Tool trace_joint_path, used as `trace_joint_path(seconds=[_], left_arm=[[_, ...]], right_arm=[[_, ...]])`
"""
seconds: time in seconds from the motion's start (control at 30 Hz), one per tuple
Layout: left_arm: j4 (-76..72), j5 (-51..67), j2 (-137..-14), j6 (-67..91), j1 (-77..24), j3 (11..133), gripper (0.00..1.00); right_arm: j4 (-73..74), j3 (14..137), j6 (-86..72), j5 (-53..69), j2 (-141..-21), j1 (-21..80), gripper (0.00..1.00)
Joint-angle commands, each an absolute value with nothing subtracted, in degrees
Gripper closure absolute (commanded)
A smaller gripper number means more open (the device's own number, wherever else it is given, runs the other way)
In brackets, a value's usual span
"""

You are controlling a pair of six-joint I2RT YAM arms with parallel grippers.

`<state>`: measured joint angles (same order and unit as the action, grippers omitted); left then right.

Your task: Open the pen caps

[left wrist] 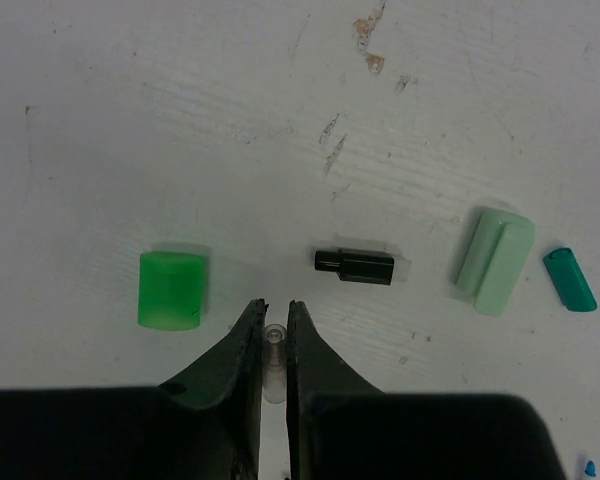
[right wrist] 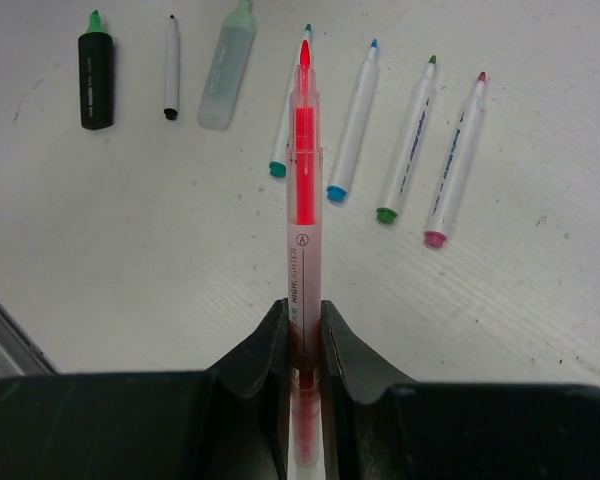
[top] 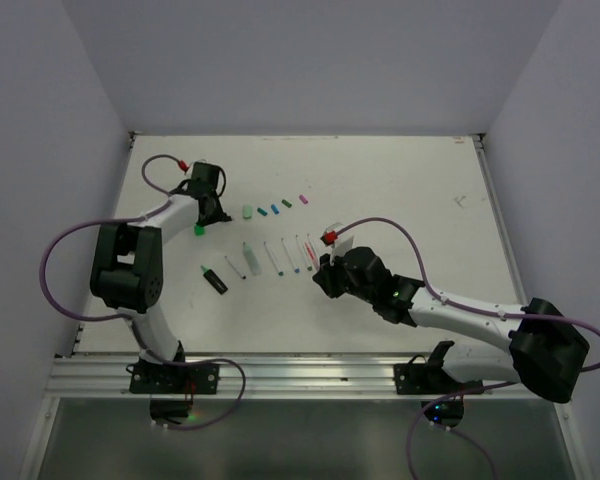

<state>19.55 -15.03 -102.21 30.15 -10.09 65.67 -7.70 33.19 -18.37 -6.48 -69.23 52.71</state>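
Right gripper (right wrist: 303,312) is clamped on the uncapped red pen (right wrist: 302,150). Left gripper (left wrist: 273,310) pinches a clear cap (left wrist: 273,365), probably to park it by the green cap (left wrist: 171,290) at lower left.

This is a robotics lab cell, a bench set up for arm trials. A white table (top: 400,190) fills the middle of the top view, boxed in by plain pale walls (top: 310,60) at the left, back and right. Along the lower edge runs an aluminium rail (top: 310,375), with the left arm (top: 130,265) and right arm (top: 470,315) bolted to it side by side. Purple cables (top: 46,270) loop loose off both arms. Pens (top: 272,257) lie in a neat row at centre frame, with caps (top: 274,209) lined up above them. In the left wrist view the tabletop shows scratches and paint chips (left wrist: 370,45) near the top edge.
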Motion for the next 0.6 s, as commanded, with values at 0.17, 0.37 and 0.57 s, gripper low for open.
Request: trace_joint_path(seconds=[0.17,0.37,0.57], left_arm=[[22.3,-17.8,-106.7,28.8,-9.5,70.0,0.84],[24.2,-18.5,-109.0,28.6,-9.5,71.5,0.81],[24.2,-18.7,-109.7,28.6,-9.5,72.2,0.74]], right_arm=[[-8.0,33.6,-18.2,-8.3,-68.6,52.5,1.00],[-8.2,33.9,-18.2,-7.7,-69.3,52.6,1.00],[-8.1,33.8,-18.1,-7.6,-68.8,52.6,1.00]])
